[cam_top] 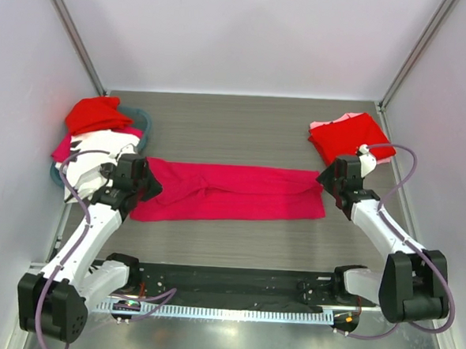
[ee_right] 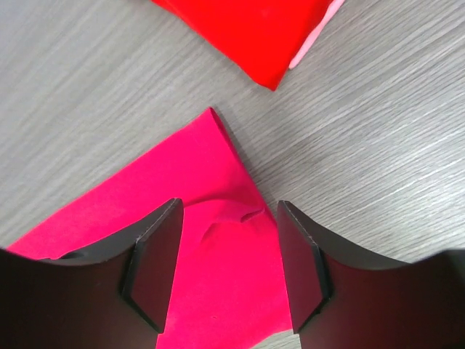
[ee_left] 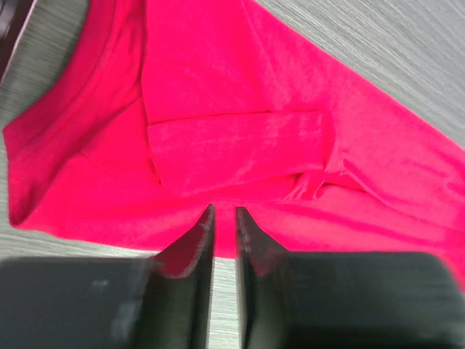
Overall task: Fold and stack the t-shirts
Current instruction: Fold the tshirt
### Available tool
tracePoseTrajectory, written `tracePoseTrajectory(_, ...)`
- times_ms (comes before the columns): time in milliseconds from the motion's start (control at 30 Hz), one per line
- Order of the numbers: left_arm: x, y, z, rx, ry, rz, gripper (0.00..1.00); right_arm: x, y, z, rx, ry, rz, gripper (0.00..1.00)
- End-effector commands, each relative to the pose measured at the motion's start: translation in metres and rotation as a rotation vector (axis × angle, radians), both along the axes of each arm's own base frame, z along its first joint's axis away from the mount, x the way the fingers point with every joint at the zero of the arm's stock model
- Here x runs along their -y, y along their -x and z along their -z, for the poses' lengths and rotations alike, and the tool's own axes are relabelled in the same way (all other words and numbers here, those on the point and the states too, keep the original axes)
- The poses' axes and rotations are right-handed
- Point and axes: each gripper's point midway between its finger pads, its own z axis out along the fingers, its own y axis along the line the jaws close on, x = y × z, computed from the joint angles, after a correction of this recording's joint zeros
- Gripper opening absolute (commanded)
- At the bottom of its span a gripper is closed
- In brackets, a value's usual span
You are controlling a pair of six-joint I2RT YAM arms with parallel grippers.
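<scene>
As far as the views show, progress: part done; one shirt is in work, others wait, and at least two are finished.
Finished: a folded stack (cam_top: 352,136) lies at the right rear of the table (cam_top: 236,119), a red shirt on top with a pale pink edge (ee_right: 314,35) showing beneath it.
Outstanding: a loose pile (cam_top: 101,127) of red, white and pink cloth sits in a teal basket at the left rear, unfolded as far as can be judged.
Item in work: the magenta t-shirt (cam_top: 232,192) lies flat at the table's middle, between the two arms.
State of fold: narrowed to a long band; a sleeve (ee_left: 240,145) lies turned in over the body. The crosswise folds are, in my judgement, not yet made, nor is the shirt stacked.
Long axis: left to right across the table, parallel to its near edge.
Heading: collar (ee_left: 76,83) at the left end, hem at the right end, near the stack but apart from it.
Left gripper (cam_top: 147,187): at the collar end, over the near edge of the cloth; fingers (ee_left: 197,243) drawn almost together with a thin slit between. Whether cloth is nipped cannot be told.
Right gripper (cam_top: 325,180): jaws spread wide, astride the hem corner, a small wrinkle between them; holding nothing.
</scene>
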Motion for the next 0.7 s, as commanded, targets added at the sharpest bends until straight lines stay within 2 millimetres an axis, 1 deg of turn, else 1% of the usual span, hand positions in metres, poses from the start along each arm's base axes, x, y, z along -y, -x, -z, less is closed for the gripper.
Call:
tracePoseTrajectory(0, 0.002, -0.005, -0.013, 0.013, 0.000, 0.006, 0.21, -0.005, -0.017, -0.011, 0.034, 0.015, -0.036, 0.61)
tracePoseTrajectory(33, 0.005, -0.008, -0.014, 0.007, 0.007, 0.014, 0.24, -0.007, -0.021, -0.013, 0.035, 0.008, -0.043, 0.61)
tracePoseTrajectory(67, 0.009, -0.009, -0.014, 0.003, 0.020, 0.033, 0.30, -0.010, -0.024, -0.008, 0.017, 0.004, -0.056, 0.59)
tracePoseTrajectory(100, 0.010, -0.011, -0.014, 0.002, 0.021, 0.042, 0.31, -0.012, -0.026, -0.006, 0.009, -0.003, -0.063, 0.58)
tracePoseTrajectory(133, 0.013, -0.013, -0.010, -0.018, 0.019, 0.054, 0.32, -0.013, -0.030, -0.008, 0.009, -0.007, -0.067, 0.56)
tracePoseTrajectory(167, 0.015, -0.016, -0.012, -0.016, 0.012, 0.070, 0.36, -0.014, -0.031, 0.002, -0.025, -0.003, -0.071, 0.55)
tracePoseTrajectory(233, 0.018, -0.019, -0.010, -0.034, 0.002, 0.089, 0.37, -0.016, -0.035, 0.005, -0.045, -0.008, -0.078, 0.55)
tracePoseTrajectory(267, 0.020, -0.021, -0.004, -0.055, -0.003, 0.096, 0.40, -0.017, -0.034, 0.015, -0.079, -0.009, -0.081, 0.55)
tracePoseTrajectory(333, 0.023, -0.022, 0.002, -0.073, -0.005, 0.105, 0.44, -0.020, -0.033, 0.022, -0.098, -0.023, -0.088, 0.55)
tracePoseTrajectory(367, 0.025, -0.024, 0.009, -0.089, -0.005, 0.110, 0.48, -0.021, -0.033, 0.024, -0.099, -0.036, -0.087, 0.53)
tracePoseTrajectory(400, 0.028, -0.023, 0.014, -0.101, 0.004, 0.117, 0.48, -0.023, -0.030, 0.027, -0.105, -0.042, -0.091, 0.51)
tracePoseTrajectory(433, 0.030, -0.023, 0.019, -0.116, 0.009, 0.123, 0.48, -0.023, -0.026, 0.033, -0.114, -0.049, -0.093, 0.42)
tracePoseTrajectory(467, 0.032, -0.026, 0.022, -0.113, 0.019, 0.124, 0.48, -0.025, -0.024, 0.034, -0.113, -0.057, -0.097, 0.38)
tracePoseTrajectory(500, 0.033, -0.025, 0.032, -0.141, 0.023, 0.117, 0.47, -0.026, -0.022, 0.033, -0.110, -0.061, -0.100, 0.34)
tracePoseTrajectory(533, 0.033, -0.026, 0.037, -0.153, 0.026, 0.111, 0.47, -0.025, -0.015, 0.038, -0.124, -0.060, -0.102, 0.25)
tracePoseTrajectory(567, 0.034, -0.026, 0.042, -0.167, 0.026, 0.107, 0.46, -0.024, -0.010, 0.041, -0.134, -0.058, -0.098, 0.21)
tracePoseTrajectory(600, 0.038, -0.024, 0.052, -0.204, 0.044, 0.122, 0.46, -0.023, -0.006, 0.043, -0.140, -0.054, -0.098, 0.18)
tracePoseTrajectory(633, 0.038, -0.023, 0.057, -0.223, 0.046, 0.114, 0.45, -0.021, 0.001, 0.046, -0.151, -0.050, -0.095, 0.11)
tracePoseTrajectory(667, 0.037, -0.022, 0.062, -0.243, 0.042, 0.106, 0.45, -0.018, 0.006, 0.049, -0.164, -0.038, -0.087, 0.07)
